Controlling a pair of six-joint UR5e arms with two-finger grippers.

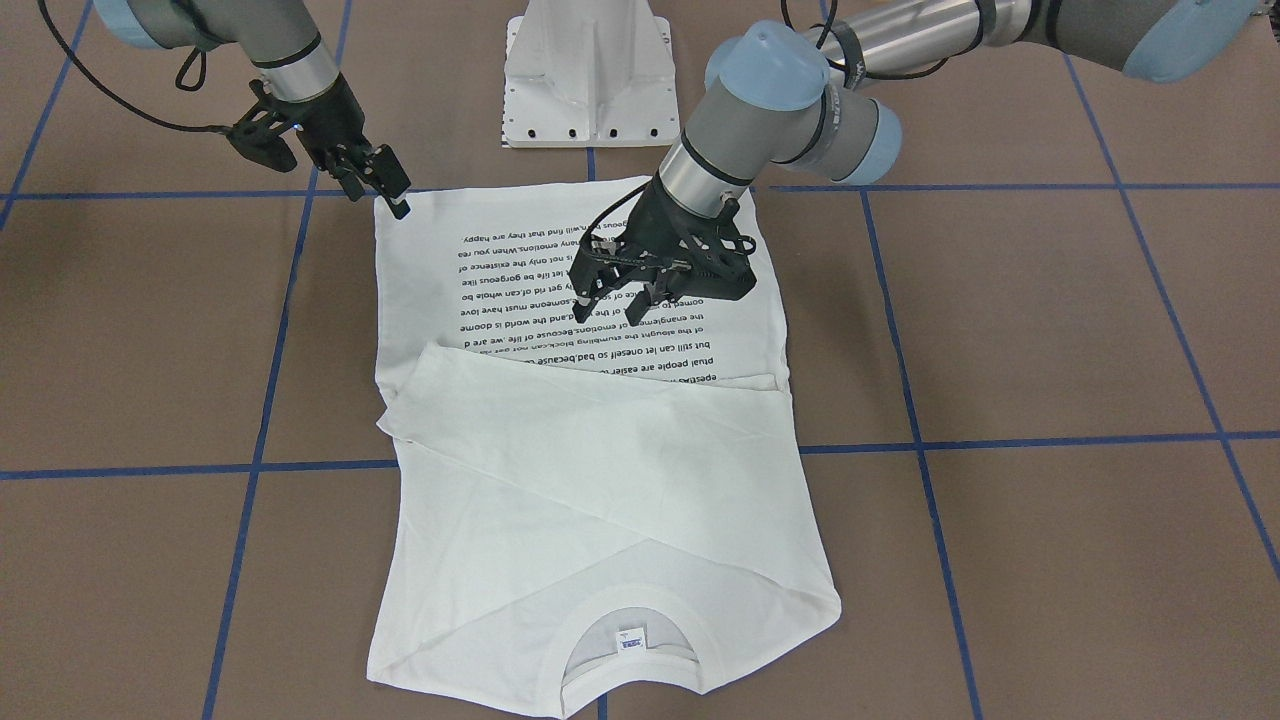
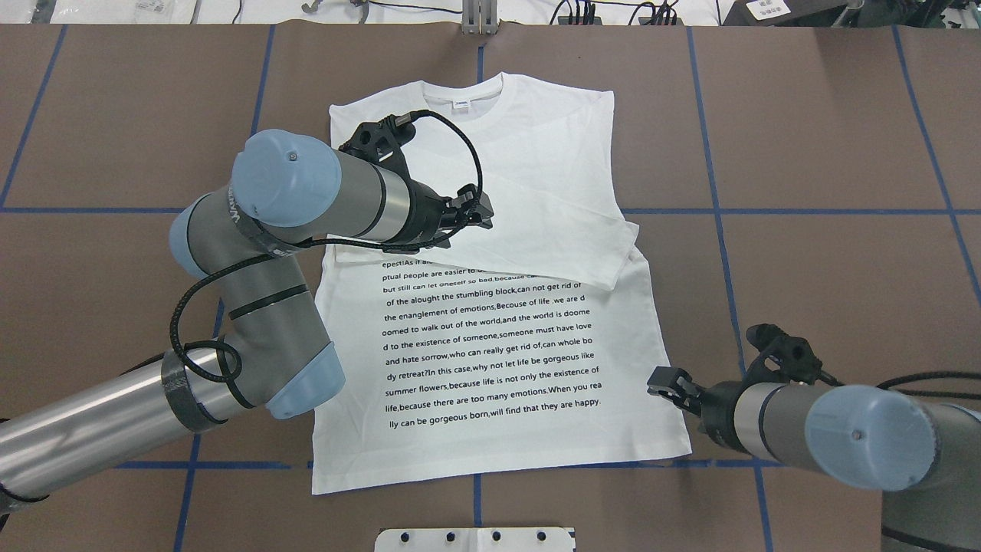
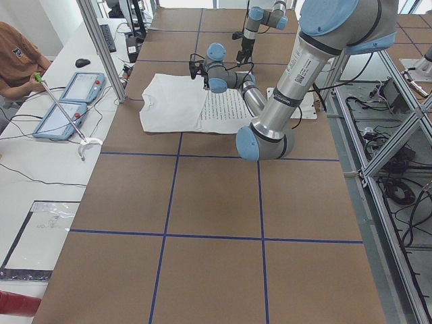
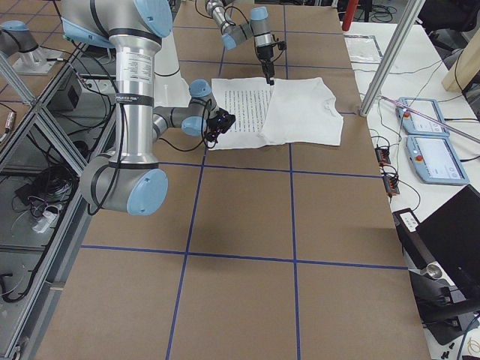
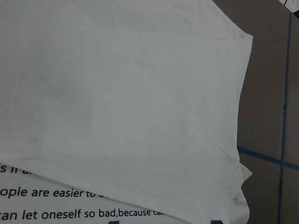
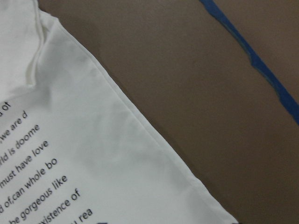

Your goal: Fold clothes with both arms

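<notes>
White long-sleeved cotton T-shirt with black printed text lines (image 1: pixel 600 480) lies flat, print side up, in the middle of the brown counter with the blue tape grid (image 1: pixel 1050 330). Ribbed collar (image 1: pixel 625 620) points away from the robot, bottom hem (image 2: pixel 498 468) toward it.

Done, as I read it: both sleeves are brought in and crossed over the chest; the top sleeve panel (image 2: pixel 552 230) covers the first text lines.

Left: the body is still full length, with no hem-to-collar fold yet, so I'd say roughly halfway.

Left gripper (image 1: pixel 620 300) hangs over the print just beside the sleeve edge, jaws spread, holding nothing. Right gripper (image 1: pixel 382 188) sits low at the hem corner on its own side, jaws also apart, no cloth pinched that I can see.
</notes>
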